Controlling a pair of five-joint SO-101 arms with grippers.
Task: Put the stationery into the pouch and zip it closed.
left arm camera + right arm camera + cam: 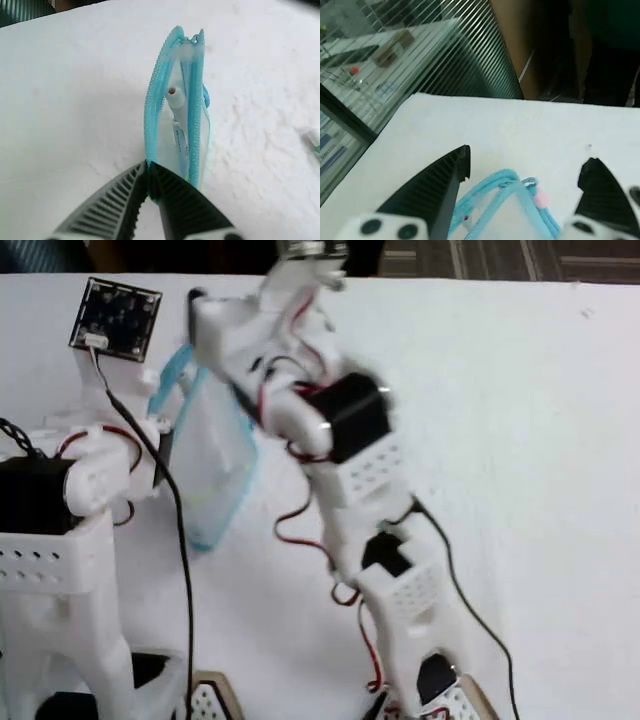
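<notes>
On white table (60, 100), left gripper (148, 175) pinches pouch (196, 115).

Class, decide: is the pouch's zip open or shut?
Open: the clear blue-edged pouch has its zip rows gaping apart, a white pen showing between them.

mouth: pouch (175, 125) slit narrow, pen (176, 102) fills part | one end: left gripper (149, 182) pinches rim | other end: right gripper (527, 159) straddles it, fingers apart | passage: wide stretch of table (540, 390) beyond right arm
</notes>
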